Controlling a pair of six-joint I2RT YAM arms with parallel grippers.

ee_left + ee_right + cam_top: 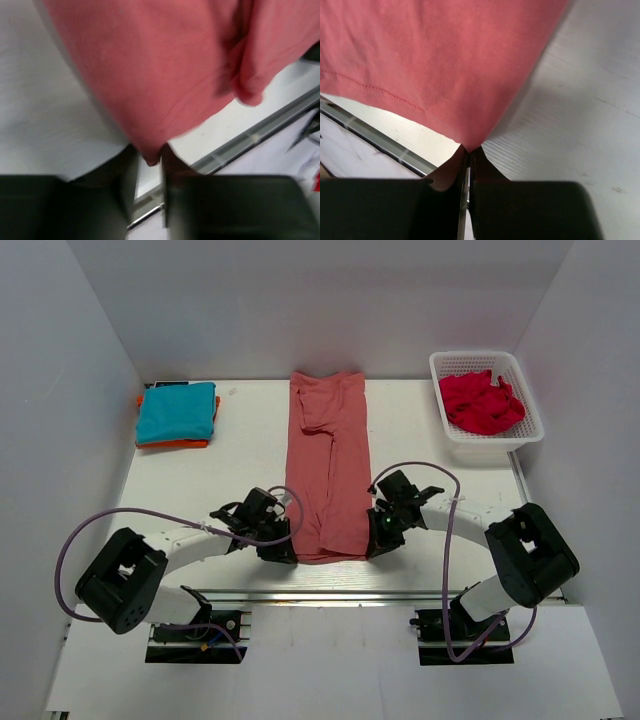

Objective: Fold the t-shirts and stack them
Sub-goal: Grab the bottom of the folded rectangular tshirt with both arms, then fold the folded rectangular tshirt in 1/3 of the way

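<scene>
Down the middle of the bench, far edge to near edge: a pink shirt folded into a long strip. Clamped on its near left corner, the left hand; clamped on its near right corner, the right hand, each pinching cloth.

Likely next: folding the near hem toward the far edge. Lift both corners together, keep them level and taut, carry straight back, lay the hem down square. Watch for bunching in the loose folds at the far end.

At the far left corner, a folded stack, teal over orange. At the far right corner, a white basket holding a red shirt. Both well apart from the fold path.
</scene>
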